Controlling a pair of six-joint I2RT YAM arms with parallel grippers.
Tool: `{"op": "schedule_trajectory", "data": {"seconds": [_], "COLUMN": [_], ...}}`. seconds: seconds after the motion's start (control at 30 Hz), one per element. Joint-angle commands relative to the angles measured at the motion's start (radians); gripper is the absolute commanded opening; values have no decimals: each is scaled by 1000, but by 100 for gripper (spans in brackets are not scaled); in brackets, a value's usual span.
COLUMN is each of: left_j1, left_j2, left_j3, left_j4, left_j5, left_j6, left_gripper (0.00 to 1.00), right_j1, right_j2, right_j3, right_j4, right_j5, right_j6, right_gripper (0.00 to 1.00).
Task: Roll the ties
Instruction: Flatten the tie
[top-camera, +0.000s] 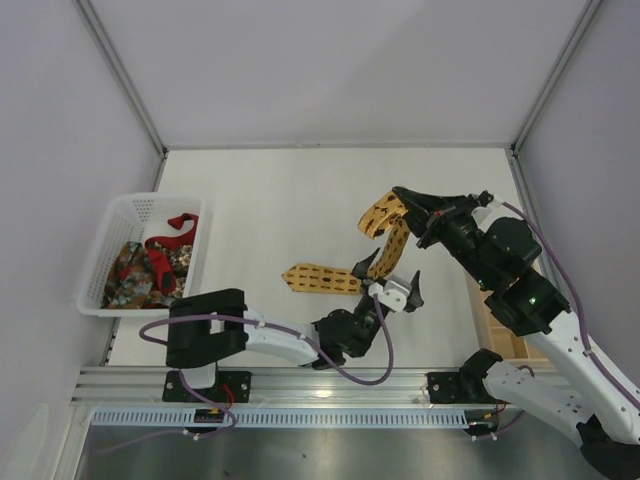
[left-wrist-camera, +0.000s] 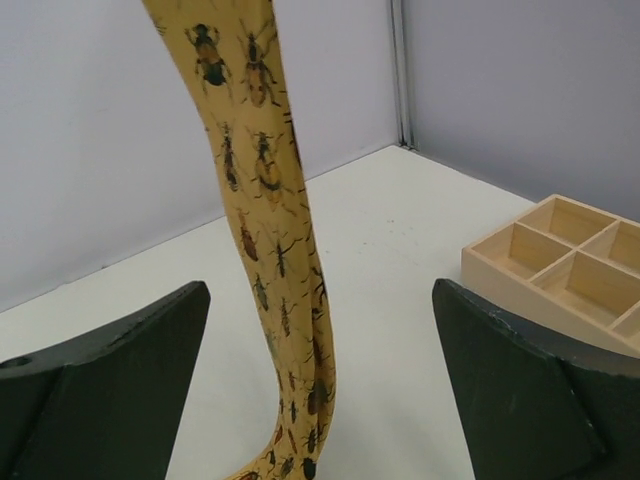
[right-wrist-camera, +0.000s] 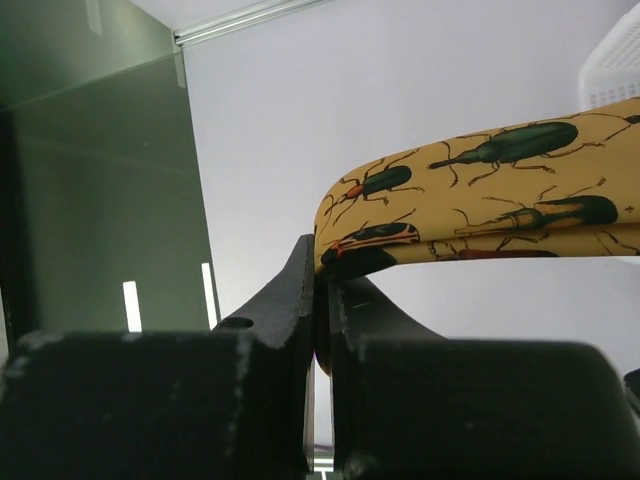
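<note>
Right gripper (right-wrist-camera: 322, 270) is clamped on one end of the yellow tie (top-camera: 392, 242), partly lifted off the table (top-camera: 300, 200), the left gripper (left-wrist-camera: 320, 290) is spread wide and empty astride it, and none is judged rolled yet, the red tie (top-camera: 165, 258) and patterned tie (top-camera: 125, 278) being seen in the basket (top-camera: 145, 196).
</note>
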Motion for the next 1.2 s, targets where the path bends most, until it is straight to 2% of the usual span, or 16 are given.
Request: {"op": "schedule_trajectory", "data": {"seconds": [0.0, 0.07, 0.17, 0.3, 0.37, 0.43, 0.47, 0.53, 0.57, 0.67, 0.7, 0.8, 0.93, 1.03, 1.1, 1.17], "left_j1": [16, 33, 47, 82, 99, 126, 132, 142, 142, 152, 168, 201, 251, 258, 263, 264], "left_j2": [93, 146, 195, 200, 166, 122, 59, -12, -103, -237, -312, -389, -458, -477, -483, -494], "left_j3": [109, 168, 195, 194, 160, 110, 96, 67, 61, -25, -62, -55, -51, -48, -47, -45], "left_j4": [362, 436, 435, 429, 391, 296, 155, -6, -170, -306, -334, -488, -529, -530, -484, -501], "left_j5": [-76, -112, -109, -137, -100, -55, 10, 107, 209, 463, 641, 878, 1260, 1377, 1495, 1531], "left_j6": [61, 137, 153, 148, 92, 17, -69, -160, -253, -435, -491, -648, -822, -912, -1011, -1080], "left_gripper": [100, 100, 98, 77, 71, 54, 46, 6, 0, 1, 0, 1, 1, 0, 0, 0], "right_j1": [30, 52, 69, 89, 95, 107, 112, 124, 123, 127, 130, 146, 159, 242, 323, 325], "right_j2": [-24, -28, -30, -27, -24, -21, -19, -15, -5, 30, 39, 88, 171, 257, 314, 386], "right_j3": [59, 67, 87, 108, 117, 118, 119, 134, 150, 239, 255, 306, 396, 496, 613, 659], "right_j4": [-1, -6, -24, -38, -40, -32, -35, -47, -75, -155, -159, -126, -71, -43, -35, 33], "right_j5": [80, 97, 126, 155, 164, 181, 193, 236, 258, 370, 438, 576, 681, 830, 1019, 1068], "right_j6": [-1, -9, -22, -36, -45, -45, -51, -58, -68, -145, -203, -291, -416, -560, -734, -899], "right_gripper": [0, 0, 0, 0, 0, 0, 0, 0, 0, 0, 0, 0, 0, 0, 0, 0]}}
